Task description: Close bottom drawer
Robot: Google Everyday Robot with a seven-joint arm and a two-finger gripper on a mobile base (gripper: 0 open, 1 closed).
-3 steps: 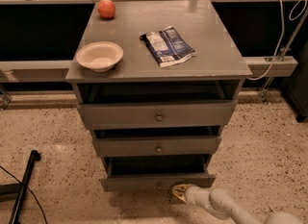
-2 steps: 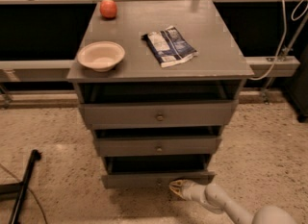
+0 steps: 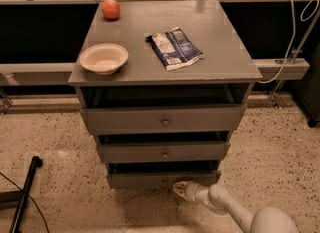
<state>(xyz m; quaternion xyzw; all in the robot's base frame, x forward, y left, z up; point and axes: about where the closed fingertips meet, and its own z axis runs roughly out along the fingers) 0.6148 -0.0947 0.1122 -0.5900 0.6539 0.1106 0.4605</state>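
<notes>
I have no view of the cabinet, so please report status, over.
End effector low, at bottom drawer front. Drawer partly open, not yet shut. No obstruction seen.

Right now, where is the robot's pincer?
The pincer is low in the camera view, slightly right of centre, at the front of the bottom drawer, near the floor.

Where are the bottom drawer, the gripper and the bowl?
bottom drawer (image 3: 145, 180): camera view, front panel.
gripper (image 3: 179, 187): camera view, its tip, at the bottom drawer's front.
bowl (image 3: 103, 59): camera view, its inside.

The pincer (image 3: 181, 189) is at the front of the slightly open bottom drawer (image 3: 145, 180).
</notes>
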